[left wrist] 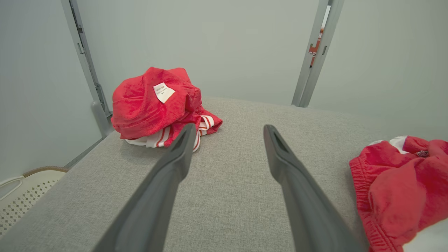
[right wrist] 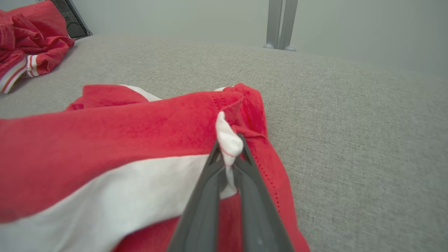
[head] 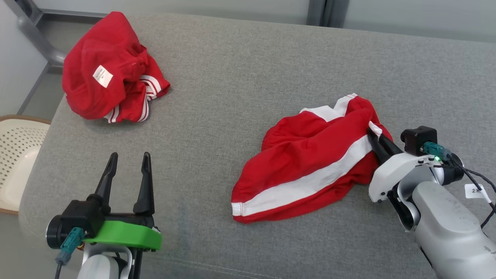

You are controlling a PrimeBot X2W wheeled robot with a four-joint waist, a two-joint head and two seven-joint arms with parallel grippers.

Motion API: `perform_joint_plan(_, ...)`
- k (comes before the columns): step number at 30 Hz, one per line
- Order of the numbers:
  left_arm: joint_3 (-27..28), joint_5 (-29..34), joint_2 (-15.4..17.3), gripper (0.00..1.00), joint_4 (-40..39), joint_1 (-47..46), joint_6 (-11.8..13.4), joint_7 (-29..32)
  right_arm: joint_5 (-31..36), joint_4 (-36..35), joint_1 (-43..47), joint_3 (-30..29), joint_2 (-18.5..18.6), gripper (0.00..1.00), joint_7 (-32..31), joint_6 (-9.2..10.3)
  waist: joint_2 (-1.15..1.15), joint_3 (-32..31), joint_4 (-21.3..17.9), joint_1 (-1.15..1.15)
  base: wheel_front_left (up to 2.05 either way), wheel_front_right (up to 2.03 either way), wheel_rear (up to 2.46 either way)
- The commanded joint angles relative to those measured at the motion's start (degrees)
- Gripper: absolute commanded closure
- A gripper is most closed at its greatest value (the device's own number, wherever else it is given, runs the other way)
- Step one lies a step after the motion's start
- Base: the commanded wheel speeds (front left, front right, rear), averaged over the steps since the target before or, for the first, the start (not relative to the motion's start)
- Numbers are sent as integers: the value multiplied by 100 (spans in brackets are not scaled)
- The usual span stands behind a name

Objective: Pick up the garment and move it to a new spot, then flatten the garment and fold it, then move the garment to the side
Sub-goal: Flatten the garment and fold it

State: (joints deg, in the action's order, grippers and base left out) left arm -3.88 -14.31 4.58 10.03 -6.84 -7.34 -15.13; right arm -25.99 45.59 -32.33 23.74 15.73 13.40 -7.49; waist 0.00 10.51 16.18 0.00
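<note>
The red shorts (head: 310, 170) with a white side stripe lie crumpled on the grey padded bench (head: 248, 69), right of its middle, just in front of the right arm. They look light, soft and limp: thin knit cloth that will sag and drape from any one hold, and probably slide easily over the bench's woven cover. A hem or waistband edge is the better place to take them, since a doubled seam gives more to bite on than a loose fold.

The right tool (head: 378, 141) has its fingers pressed together on the shorts, pinching a small tuft of the white stripe at the hem on their right-hand edge; the right wrist view shows the white cloth bulging out between the tips. That arm reaches in low from the lower right, fingers angled up and to the left.

The left tool (head: 130, 159) hovers above bare bench at the lower left, fingers spread wide and holding nothing, well apart from the shorts. A second red garment (head: 108, 69) with a white label lies bunched at the far left corner
</note>
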Motion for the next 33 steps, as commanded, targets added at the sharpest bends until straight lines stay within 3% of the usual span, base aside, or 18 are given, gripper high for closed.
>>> perform_joint_plan(1,-9,14,38,0,18,-51,-20,-2,-79,24,-40,34,5,100,71,-1,0,-41,-107,0,0,0,0)
perform_joint_plan(7,-29,-11,75,0,79,126,-19,-2,-141,-265,250,23,20,100,185,-1,0,-271,-534,0,0,0,0)
perform_joint_plan(15,10,-25,81,0,124,338,-19,-2,-41,-1558,1543,-728,27,100,180,-1,0,-588,-1196,0,0,0,0)
perform_joint_plan(24,10,-7,57,0,102,436,-20,-2,-272,-2273,2929,-1387,-234,100,141,-1,0,-644,-1465,0,0,0,0)
perform_joint_plan(25,16,-6,57,0,99,447,-20,-2,-220,-2341,2983,-1426,-252,10,143,-1,0,-647,-1482,0,0,0,0)
perform_joint_plan(26,17,-8,59,0,96,457,-20,-2,-172,-2404,3047,-1463,-285,0,145,-1,0,-647,-1495,0,0,0,0)
perform_joint_plan(33,81,-22,139,0,90,506,-20,-2,403,-2926,3173,-1708,-357,0,171,-1,0,-729,-1572,0,0,0,0)
